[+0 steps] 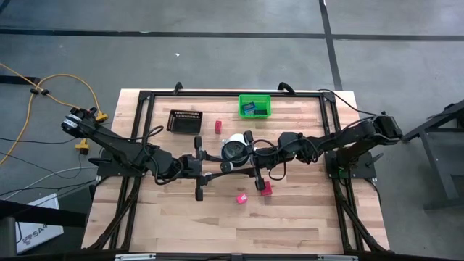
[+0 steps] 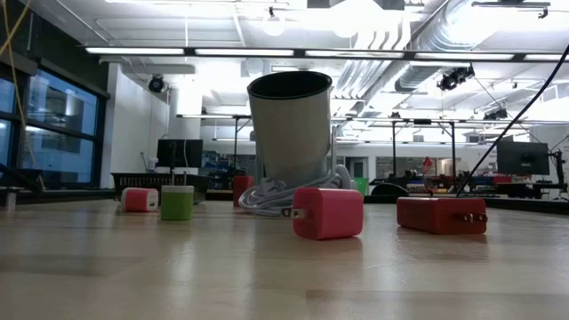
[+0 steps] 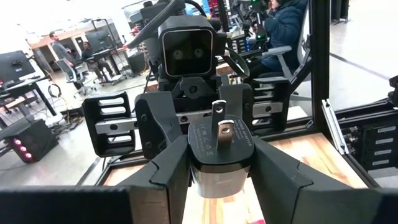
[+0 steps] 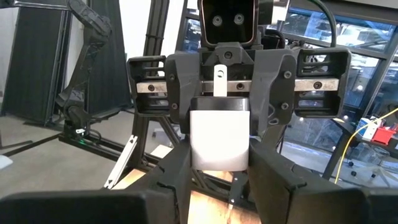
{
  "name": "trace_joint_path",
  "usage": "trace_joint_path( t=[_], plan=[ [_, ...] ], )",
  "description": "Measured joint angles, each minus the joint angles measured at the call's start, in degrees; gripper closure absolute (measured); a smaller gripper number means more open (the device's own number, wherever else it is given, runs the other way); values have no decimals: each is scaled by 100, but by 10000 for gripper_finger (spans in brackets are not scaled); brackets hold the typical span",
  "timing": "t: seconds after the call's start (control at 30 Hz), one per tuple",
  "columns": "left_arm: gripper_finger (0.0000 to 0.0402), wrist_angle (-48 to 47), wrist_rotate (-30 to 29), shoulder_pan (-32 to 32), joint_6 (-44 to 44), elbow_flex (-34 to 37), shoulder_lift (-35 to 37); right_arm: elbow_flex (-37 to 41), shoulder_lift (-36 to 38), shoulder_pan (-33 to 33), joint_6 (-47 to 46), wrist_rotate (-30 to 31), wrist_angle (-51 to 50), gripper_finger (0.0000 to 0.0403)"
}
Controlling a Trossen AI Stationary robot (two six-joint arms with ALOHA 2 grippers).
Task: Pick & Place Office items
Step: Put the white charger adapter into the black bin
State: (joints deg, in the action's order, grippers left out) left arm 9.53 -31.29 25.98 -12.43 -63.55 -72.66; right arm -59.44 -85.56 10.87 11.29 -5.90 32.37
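**White charger clamped between two hands beside the steel cup**

White-bodied and dark-faced, a small wall charger (image 3: 221, 140) sits pinched between the fingers of both hands at once. The left hand (image 3: 221, 158) closes on it from one side. The right hand (image 4: 219, 158) faces it and grips the same charger from the other side. In each wrist view the flat metal prongs stand up from the charger, with the opposing hand's camera housing straight behind them.

From above, the held charger lies just beside the steel cup (image 1: 233, 150), on the side away from the green bin (image 1: 254, 106). The two arms reach in across the bench (image 1: 304, 217) and meet there. The low view shows the cup upright, with a white cable (image 2: 267, 197) coiled at its foot.

A red charger (image 1: 217, 126) lies on the bench on the bin side of the cup, between it and the black mesh tray (image 1: 184, 121). A pink charger (image 1: 241, 198) and another red one (image 1: 266, 188) lie past the joined hands from the cup, near each other. The red one is close under the right hand's body. The bin holds blue and teal flat pieces (image 1: 253, 109). In the low view a green charger (image 2: 177, 203) and a pink-and-white one (image 2: 140, 199) stand just beside each other, off to one side of the cup.
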Motion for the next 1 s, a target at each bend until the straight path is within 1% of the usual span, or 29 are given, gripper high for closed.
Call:
trace_joint_path(
  t=[0.17, 0.5, 0.73, 0.8, 0.9, 1.0],
  plan=[
    [262, -10, 0, 2, -2, 0, 0, 0, 0, 0, 0, -6, -34, 279],
    [261, -10, 7, 2, -20, 0, 0, -2, 0, 2, -7, -43, -47, 219],
    [261, 16, -2, 15, -70, 0, 0, -4, 2, 2, -104, 9, -326, 204],
    [261, 12, -8, 37, -70, 0, 2, -4, 2, 2, -109, 274, -523, 202],
    [261, 8, -115, 94, -80, 0, 2, -4, 2, 4, -110, 899, -867, 202],
    [261, 0, -532, 155, -109, 0, 3, -4, 2, 0, -244, 1312, -1171, 202]
  ],
)
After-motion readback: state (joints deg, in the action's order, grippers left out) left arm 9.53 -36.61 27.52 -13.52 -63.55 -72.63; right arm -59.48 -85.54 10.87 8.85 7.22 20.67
